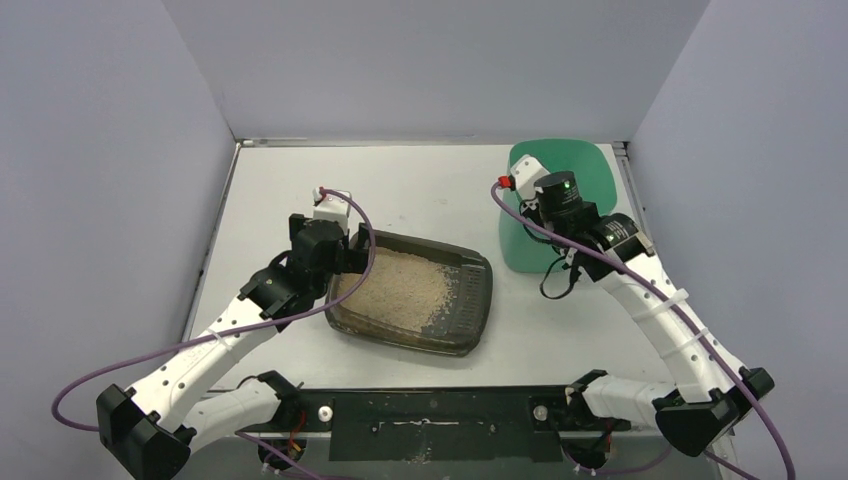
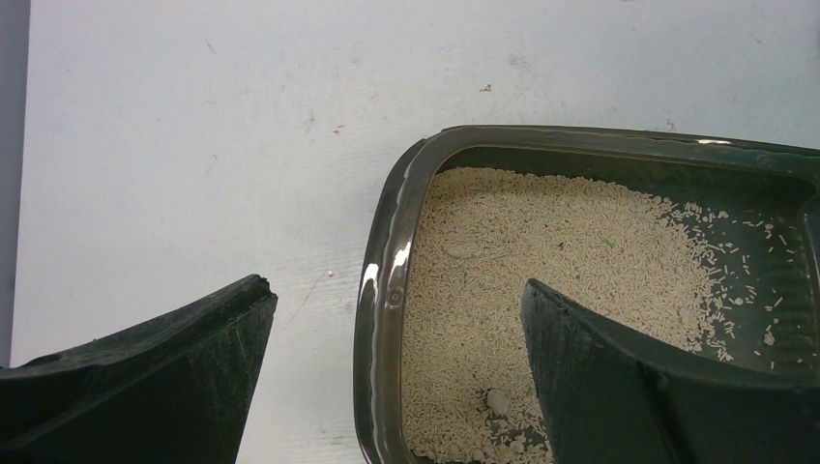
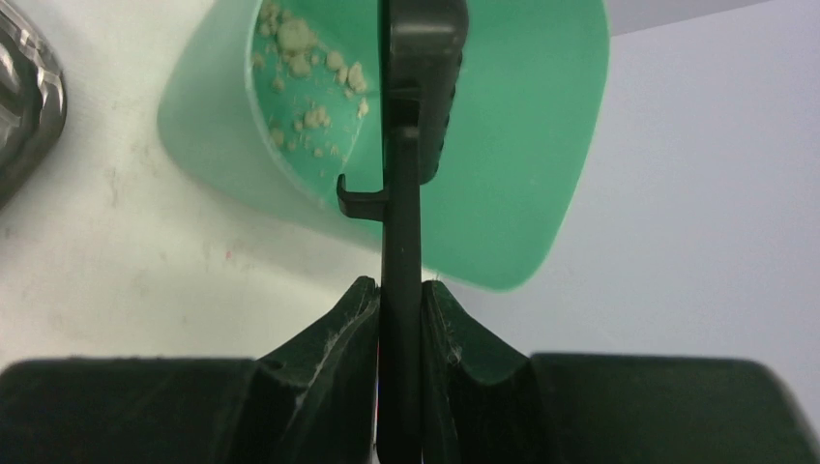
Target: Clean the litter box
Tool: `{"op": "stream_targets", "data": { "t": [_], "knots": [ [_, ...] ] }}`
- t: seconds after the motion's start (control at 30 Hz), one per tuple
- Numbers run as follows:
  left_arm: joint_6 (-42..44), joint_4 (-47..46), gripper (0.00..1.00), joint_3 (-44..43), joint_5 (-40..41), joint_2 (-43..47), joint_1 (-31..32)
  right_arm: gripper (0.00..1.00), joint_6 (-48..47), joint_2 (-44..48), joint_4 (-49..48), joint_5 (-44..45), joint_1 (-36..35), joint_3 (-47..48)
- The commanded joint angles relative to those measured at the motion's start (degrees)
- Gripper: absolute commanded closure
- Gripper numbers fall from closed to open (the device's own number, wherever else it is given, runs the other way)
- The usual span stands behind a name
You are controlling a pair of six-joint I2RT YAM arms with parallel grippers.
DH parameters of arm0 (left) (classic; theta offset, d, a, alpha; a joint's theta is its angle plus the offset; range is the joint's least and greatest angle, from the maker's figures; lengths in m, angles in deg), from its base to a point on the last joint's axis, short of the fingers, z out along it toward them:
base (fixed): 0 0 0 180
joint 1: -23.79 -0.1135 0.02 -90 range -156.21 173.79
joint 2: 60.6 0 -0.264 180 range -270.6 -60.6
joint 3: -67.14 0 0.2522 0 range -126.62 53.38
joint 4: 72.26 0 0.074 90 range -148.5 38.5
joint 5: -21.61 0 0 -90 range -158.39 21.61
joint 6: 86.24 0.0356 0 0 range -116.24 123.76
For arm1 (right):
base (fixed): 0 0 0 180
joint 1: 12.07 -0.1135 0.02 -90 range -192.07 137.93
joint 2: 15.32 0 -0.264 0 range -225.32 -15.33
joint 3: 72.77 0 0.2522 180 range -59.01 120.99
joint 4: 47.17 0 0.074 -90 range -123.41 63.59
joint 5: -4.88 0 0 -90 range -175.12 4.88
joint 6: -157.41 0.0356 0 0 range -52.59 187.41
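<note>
The litter box (image 1: 483,290) is a dark tray with beige granules (image 1: 400,285), lying mid-table. My left gripper (image 1: 342,264) is open and straddles the box's left rim (image 2: 387,280). One finger (image 2: 193,358) is outside over the table and the other (image 2: 619,377) is inside over the granules. A few small clumps (image 2: 497,401) lie near the inner finger. My right gripper (image 3: 399,287) is shut on a black scoop (image 3: 401,193), seen edge-on. It holds the scoop over the mint-green bin (image 3: 512,145). In the top view the right gripper (image 1: 548,200) is at the bin's left side.
The green bin (image 1: 580,170) stands at the back right by the wall and holds several beige clumps (image 3: 305,58). A corner of the litter box (image 3: 29,97) shows left of the bin. Grey walls enclose the white table (image 1: 420,190).
</note>
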Motion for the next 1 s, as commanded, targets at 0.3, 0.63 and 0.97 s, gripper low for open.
{"op": "stream_targets", "data": {
  "t": [0.3, 0.63, 0.97],
  "knots": [
    [0.14, -1.64, 0.03, -0.23, 0.5, 1.75, 0.45, 1.0, 6.05, -3.05, -1.62, 3.73, -0.62, 2.97],
    [-0.1, -1.39, 0.03, -0.48, 0.66, 0.83, 0.41, 1.0, 8.53, 3.68, -2.08, 4.27, -1.62, 8.45],
    [-1.0, -0.05, 0.03, -0.91, 2.26, -0.9, 0.49, 1.0, 12.2, 7.69, -4.93, -9.91, -1.64, 12.8]
  ]
}}
